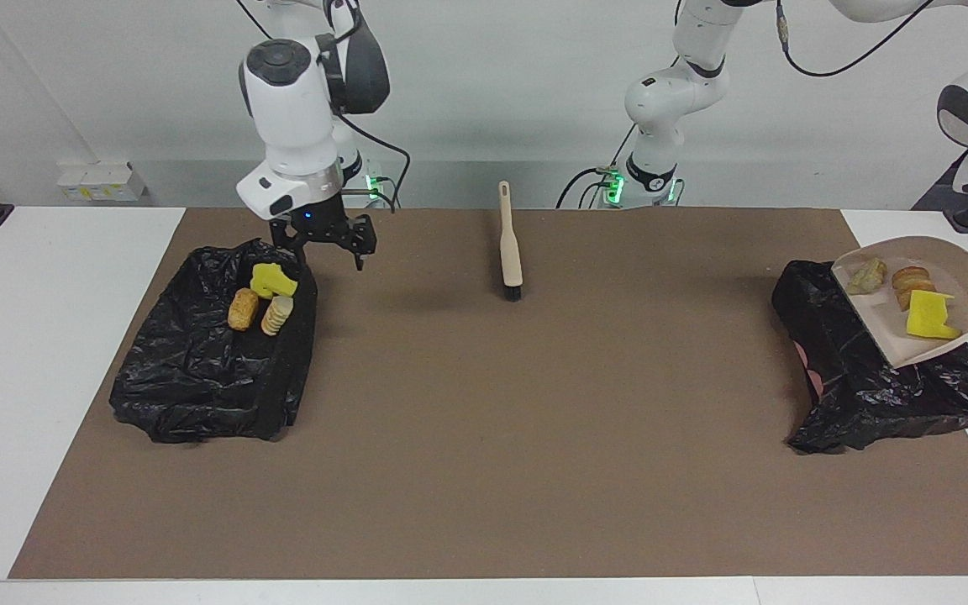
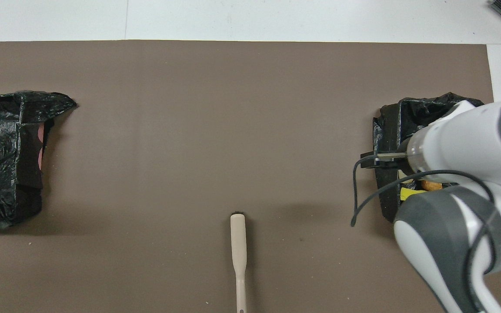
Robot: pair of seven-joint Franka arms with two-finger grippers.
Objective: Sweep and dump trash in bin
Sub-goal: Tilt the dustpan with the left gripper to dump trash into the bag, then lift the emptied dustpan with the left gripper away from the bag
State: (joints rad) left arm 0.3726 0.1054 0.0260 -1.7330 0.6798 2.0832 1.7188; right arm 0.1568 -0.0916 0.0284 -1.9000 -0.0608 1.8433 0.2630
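Because some trash is already dumped, three bits of trash [image 1: 272, 281], yellow sponge and bread-like lumps, lie in the crumpled black plastic bag bin [image 1: 198, 378] at the right arm's end of the table. The right gripper [image 1: 323, 252] hangs over that bin's edge with its fingers apart and nothing in them. A beige long-handled brush [image 1: 511, 252] lies alone on the brown mat [image 1: 484, 462], so the sweeping looks done. Three more bits [image 1: 929, 315] ride in the beige plastic dustpan [image 1: 896, 349], tipped over the second black bag bin [image 1: 870, 386], ready to slide out. The left gripper is cut off at the picture's edge; it is probably squeezed on the pan's handle.
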